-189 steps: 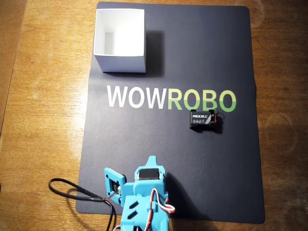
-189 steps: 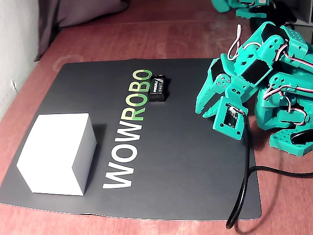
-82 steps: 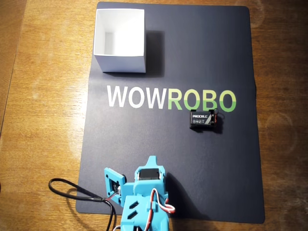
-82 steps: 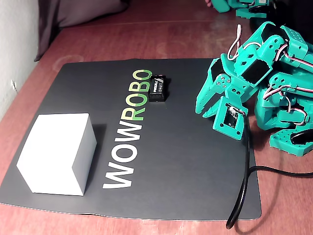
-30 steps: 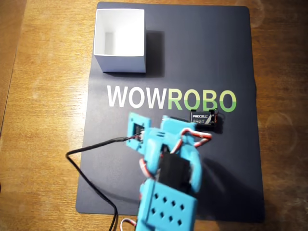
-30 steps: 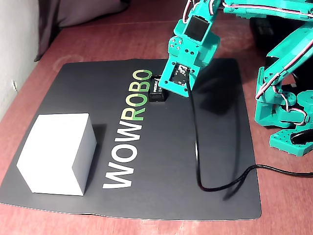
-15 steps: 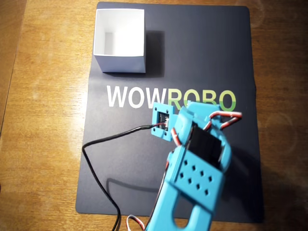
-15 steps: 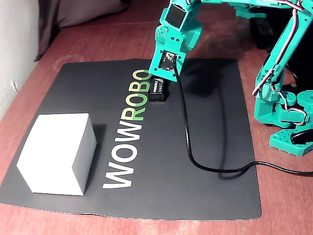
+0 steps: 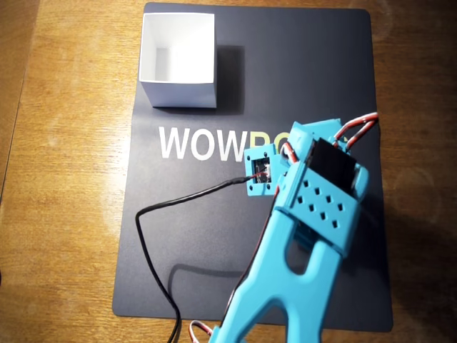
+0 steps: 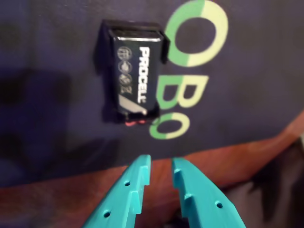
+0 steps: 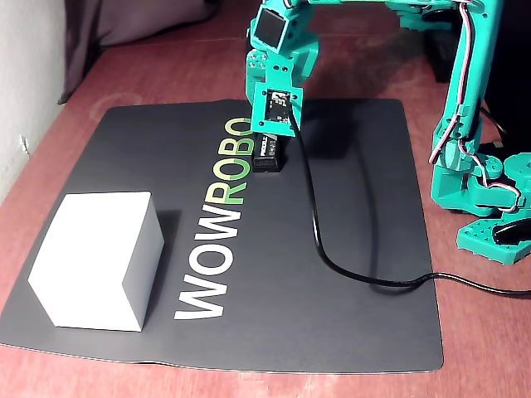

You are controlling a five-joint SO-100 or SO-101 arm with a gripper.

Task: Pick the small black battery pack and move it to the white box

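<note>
The small black battery pack (image 10: 135, 76) with white "PROCELL" lettering lies flat on the dark mat beside the green letters; red wire shows at its near end. In the fixed view it (image 11: 265, 155) lies just under the arm's wrist. In the overhead view the arm hides it. My gripper (image 10: 160, 161) hovers short of the pack, its teal fingers almost together with a narrow gap and nothing between them. The white box (image 9: 178, 93) stands open-topped and empty at the mat's far left corner in the overhead view, and at the front left in the fixed view (image 11: 91, 257).
A dark mat (image 9: 300, 71) with "WOWROBO" lettering covers the wooden table. A black cable (image 9: 150, 243) loops across the mat from the wrist camera; it also shows in the fixed view (image 11: 332, 257). The arm's base (image 11: 489, 207) stands off the mat at the right.
</note>
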